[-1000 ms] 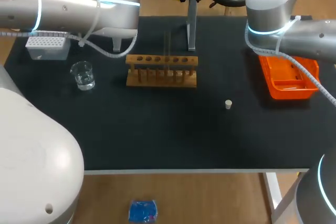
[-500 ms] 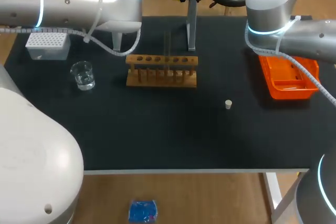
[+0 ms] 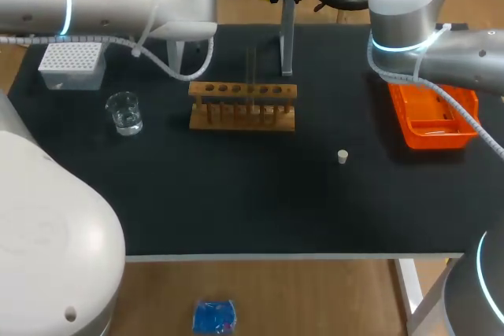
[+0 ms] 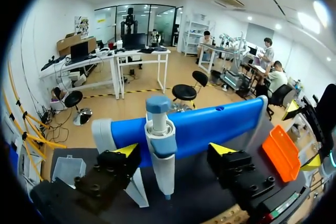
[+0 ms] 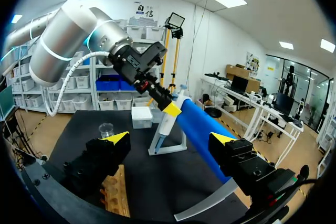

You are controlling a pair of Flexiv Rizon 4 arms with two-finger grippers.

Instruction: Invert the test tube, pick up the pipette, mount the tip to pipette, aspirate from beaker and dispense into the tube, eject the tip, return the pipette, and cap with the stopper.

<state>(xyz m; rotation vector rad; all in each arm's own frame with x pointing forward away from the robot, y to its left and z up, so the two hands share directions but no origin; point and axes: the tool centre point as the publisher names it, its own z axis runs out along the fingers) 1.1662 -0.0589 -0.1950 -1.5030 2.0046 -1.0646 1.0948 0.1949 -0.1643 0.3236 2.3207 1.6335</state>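
Surface: on your black table you have a tip box at the far left, a beaker in front of it, and a wooden rack in the middle. A faint clear test tube stands in the rack. An orange tray lies at the right and a small white stopper lies alone between rack and tray.
Room: your right wrist view shows the pipette hanging on its stand, with the tip box just behind it.
Left fingers: your left gripper is spread wide. The pipette hangs upright between the two yellow tips, and you can see a gap on each side, so nothing is gripped.
Right fingers: your right gripper is also spread wide and holds nothing. It sits above the table's far edge near the middle, just right of the stand.
Change: over the last second your left arm has drawn toward the far edge. The tip box, partly covered before, now shows more.
Unchanged: the right arm, beaker, rack, stopper and tray have not moved.
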